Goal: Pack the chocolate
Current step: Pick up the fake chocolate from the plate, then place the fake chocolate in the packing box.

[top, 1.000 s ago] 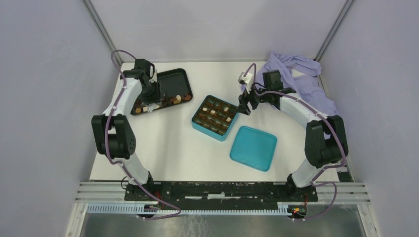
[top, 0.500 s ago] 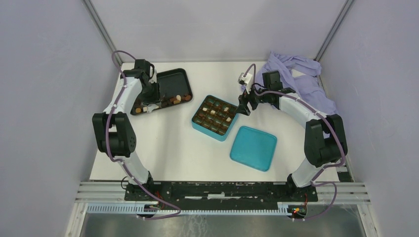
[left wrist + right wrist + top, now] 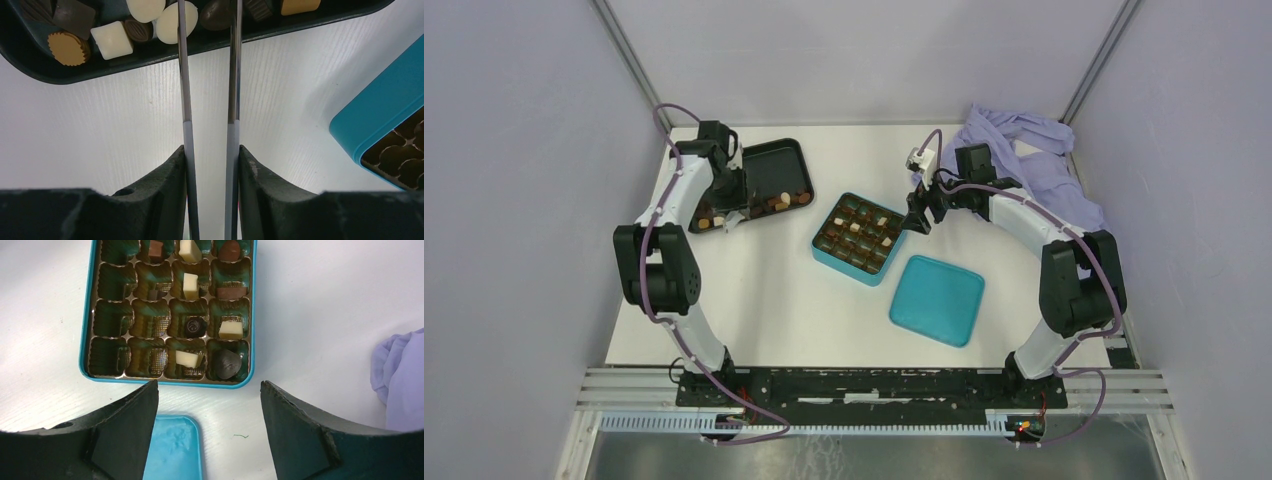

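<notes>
Chocolate pieces (image 3: 112,40), white, tan and dark, lie in the black tray (image 3: 774,160) at the back left. My left gripper (image 3: 732,205) reaches its long thin blades (image 3: 184,75) over the tray's near rim (image 3: 150,52). A dark chocolate (image 3: 215,10) sits between the blades, whose tips run past the frame's top edge, so a grip cannot be confirmed. The teal box (image 3: 824,250) with a brown grid insert holds several chocolate pieces (image 3: 230,330). My right gripper (image 3: 916,222) hovers open and empty by the box's right corner, with the box rim (image 3: 170,383) just ahead of it.
The teal lid (image 3: 936,300) lies flat to the right of the box, below my right gripper (image 3: 208,385). A crumpled purple cloth (image 3: 1034,150) fills the back right corner. Grey walls close in the table on three sides.
The left arm has shifted slightly at the tray and its blades have drawn closer together. The right arm has not moved.
</notes>
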